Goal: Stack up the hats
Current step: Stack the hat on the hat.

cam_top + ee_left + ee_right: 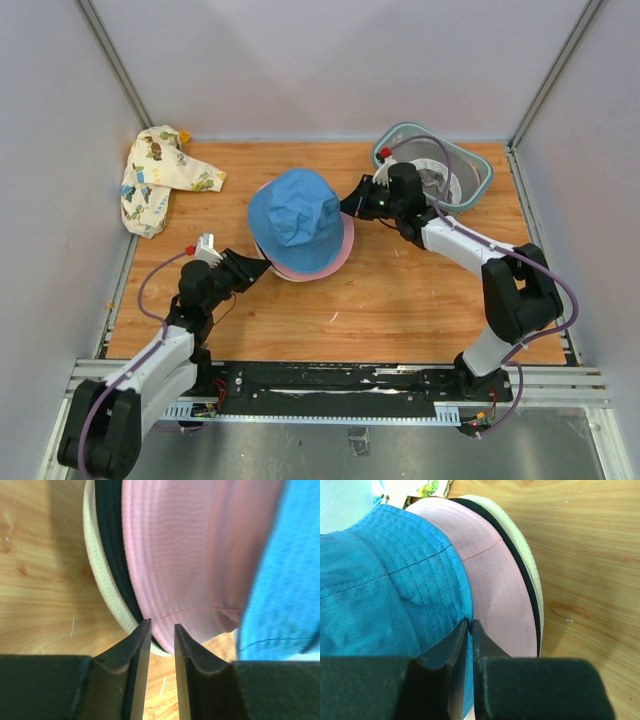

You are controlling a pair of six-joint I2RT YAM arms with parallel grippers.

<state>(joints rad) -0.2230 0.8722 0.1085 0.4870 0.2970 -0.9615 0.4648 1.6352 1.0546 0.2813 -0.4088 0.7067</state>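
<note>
In the middle of the table the hats lie in one pile. A blue hat [297,218] is on top, over pink [190,550], black [112,540] and cream [97,565] brims. My left gripper [262,267] is at the pile's near-left edge. Its jaws [162,625] stand a little open, and the pink brim's edge just reaches the tips. My right gripper [352,203] is at the pile's right side, shut [471,621] on the rim of the blue hat [375,580], next to the pink brim [495,580].
A cream piece of fabric with a cartoon print [160,180] lies crumpled at the table's far-left corner. A grey-green basket [478,165] stands at the far right behind my right arm, with something pale grey inside. Grey walls close in both sides.
</note>
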